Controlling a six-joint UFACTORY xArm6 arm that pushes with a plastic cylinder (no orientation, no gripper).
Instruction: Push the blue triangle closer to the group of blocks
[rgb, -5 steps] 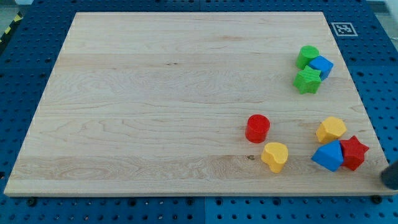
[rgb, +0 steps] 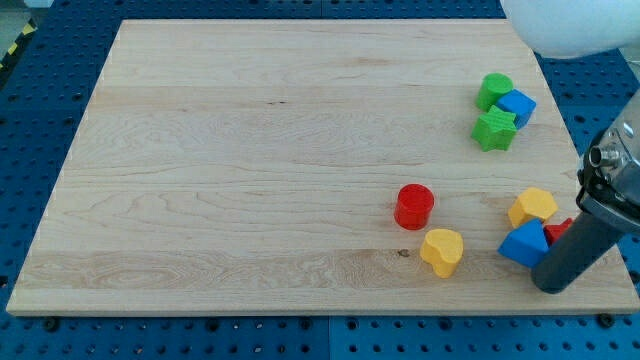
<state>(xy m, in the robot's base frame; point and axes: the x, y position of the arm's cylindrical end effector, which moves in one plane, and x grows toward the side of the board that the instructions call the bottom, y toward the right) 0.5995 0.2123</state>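
Now my tip (rgb: 553, 286) rests on the wooden board (rgb: 250, 150) near the view's bottom right, touching or just beside the blue triangle (rgb: 524, 245) on its right side. No pincer exists on this arm, only the rod, so nothing is gripped. Behind the rod a red block (rgb: 558, 229) is partly hidden. Just above the triangle sits a yellow block (rgb: 533, 206). To the left lie a yellow heart (rgb: 442, 251) and a red cylinder (rgb: 414, 206). Near the view's top right, 2 green blocks (rgb: 494, 90) (rgb: 494, 130) flank a blue block (rgb: 517, 106).

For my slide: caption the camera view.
My tip beside the blue triangle, with the red star partly hidden.
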